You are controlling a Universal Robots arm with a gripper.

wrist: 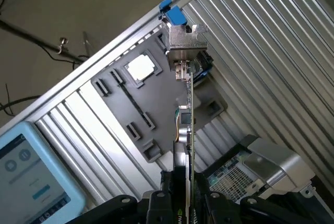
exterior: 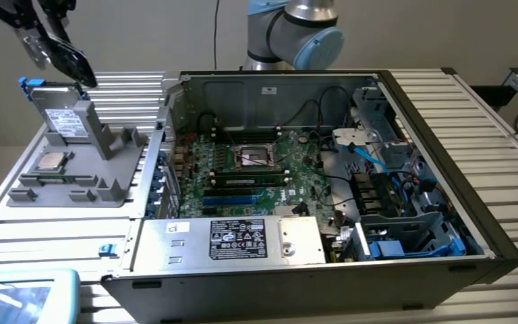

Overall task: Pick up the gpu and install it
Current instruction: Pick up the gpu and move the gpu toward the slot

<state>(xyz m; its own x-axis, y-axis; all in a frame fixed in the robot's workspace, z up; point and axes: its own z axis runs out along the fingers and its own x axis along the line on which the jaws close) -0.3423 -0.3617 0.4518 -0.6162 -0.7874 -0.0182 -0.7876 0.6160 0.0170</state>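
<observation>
A: One card matters here. Where is the gpu (wrist: 190, 122)?

B: Off the surface (exterior: 48, 233) and in the air. The wrist view catches it edge-on as a thin green board. A black cooler sits on one face, and the silver end bracket (wrist: 183, 40) is at the end far from the grip.

A: And the hand (wrist: 183, 197)?

B: It is closed on the gpu. One black finger (wrist: 163, 204) presses each face at the end opposite the bracket.

A: Where does that put it in the exterior view?

B: Up near the exterior view's left, where the gpu (exterior: 72, 62) hangs tilted above the grey holder tray (exterior: 106, 192). It touches nothing on the tray and is well apart from the open computer case (exterior: 425, 91).

A: What is on the tray?

B: A silver drive with blue clips (exterior: 61, 116) stands upright at the back, just below the card. A processor (exterior: 50, 160) lies flat in front of it, and a narrow green memory stick (exterior: 54, 180) lies nearer the camera.

A: And the case?

B: It lies on its side with the panel off, and the motherboard (exterior: 241, 172) is exposed. The power supply (exterior: 232, 239) runs along the near edge, and the robot arm (exterior: 297, 32) rises behind the case. A light-blue tablet (exterior: 16, 295) rests on the near corner of the surface.
</observation>
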